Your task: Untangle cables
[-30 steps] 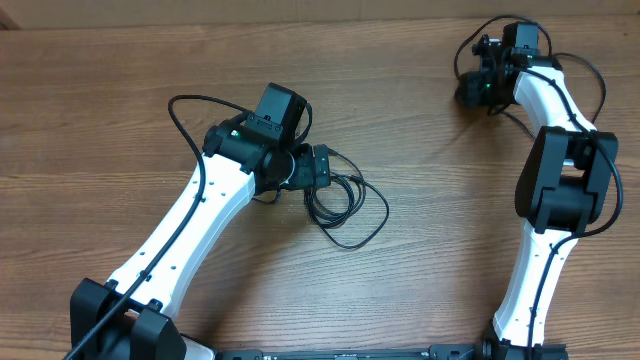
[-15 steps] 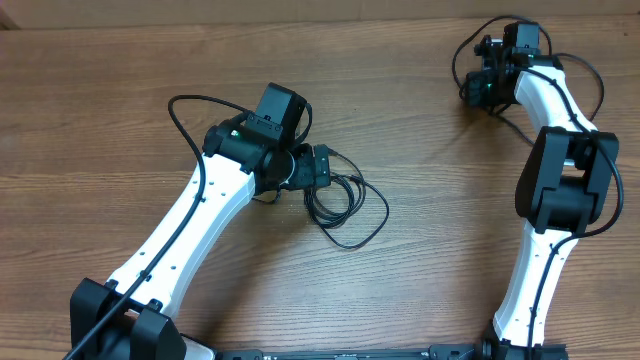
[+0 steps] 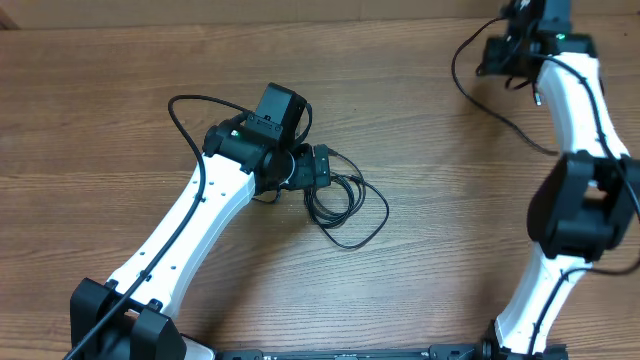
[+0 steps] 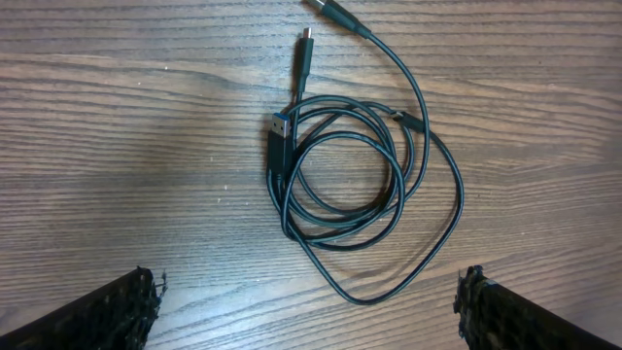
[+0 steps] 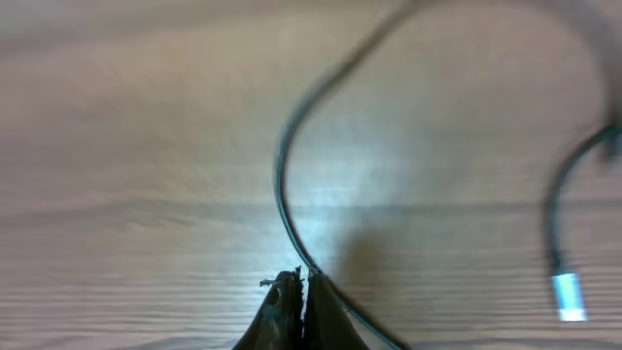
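A coil of thin black cables (image 3: 345, 205) lies on the wooden table, just right of my left gripper (image 3: 322, 170). In the left wrist view the coil (image 4: 340, 185) has several loops and loose plug ends, one with a blue tip (image 4: 280, 126). My left gripper (image 4: 311, 316) is open and empty, and its fingers hang well above the table. My right gripper (image 3: 492, 60) is at the far right, raised, shut on a single black cable (image 3: 470, 88) that trails down from it. The right wrist view shows that cable (image 5: 282, 175) pinched between the shut fingers (image 5: 302, 287), and a silver plug end (image 5: 570, 297).
The thicker black wire of the left arm (image 3: 185, 125) arcs over the table to the left of the coil. The right arm's white links (image 3: 575, 110) stand along the right side. Bare wood (image 3: 120, 60) covers the rest of the table.
My right gripper has lifted and moved toward the far edge with its cable, which now hangs in a longer loop. The left arm and the coil have not moved.
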### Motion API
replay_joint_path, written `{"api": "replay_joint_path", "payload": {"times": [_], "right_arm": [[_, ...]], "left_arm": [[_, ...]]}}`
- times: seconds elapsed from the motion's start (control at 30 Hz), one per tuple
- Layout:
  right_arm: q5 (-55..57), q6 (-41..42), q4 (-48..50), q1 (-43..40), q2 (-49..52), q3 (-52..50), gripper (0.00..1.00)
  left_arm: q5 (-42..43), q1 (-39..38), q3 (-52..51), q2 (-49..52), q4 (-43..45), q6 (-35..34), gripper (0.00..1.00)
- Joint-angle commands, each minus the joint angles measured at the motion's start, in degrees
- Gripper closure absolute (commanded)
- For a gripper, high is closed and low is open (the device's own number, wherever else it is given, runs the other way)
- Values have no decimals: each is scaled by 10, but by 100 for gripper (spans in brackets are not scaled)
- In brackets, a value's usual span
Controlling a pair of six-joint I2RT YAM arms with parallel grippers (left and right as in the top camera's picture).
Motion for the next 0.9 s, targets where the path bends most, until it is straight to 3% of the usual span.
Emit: {"api": "replay_joint_path", "payload": {"times": [0.0, 0.1, 0.23, 0.43, 0.77, 0.87], "right_arm": [[-1, 6, 1, -1, -37, 18, 96], [-1, -1, 3, -1, -33, 13, 90], [-1, -1, 19, -1, -25, -7, 60], [-1, -2, 35, -1, 21, -19, 59], [-26, -85, 39, 0, 96, -19, 60], [-61, -110, 45, 0, 108, -19, 55]], "left_arm": [[-8, 3, -1, 0, 1, -3, 0], [-8, 3, -1, 0, 1, -3, 0], [-8, 3, -1, 0, 1, -3, 0], [-8, 3, -1, 0, 1, -3, 1], [-8, 3, -1, 0, 1, -3, 1], [-8, 3, -1, 0, 1, -3, 0]]}}
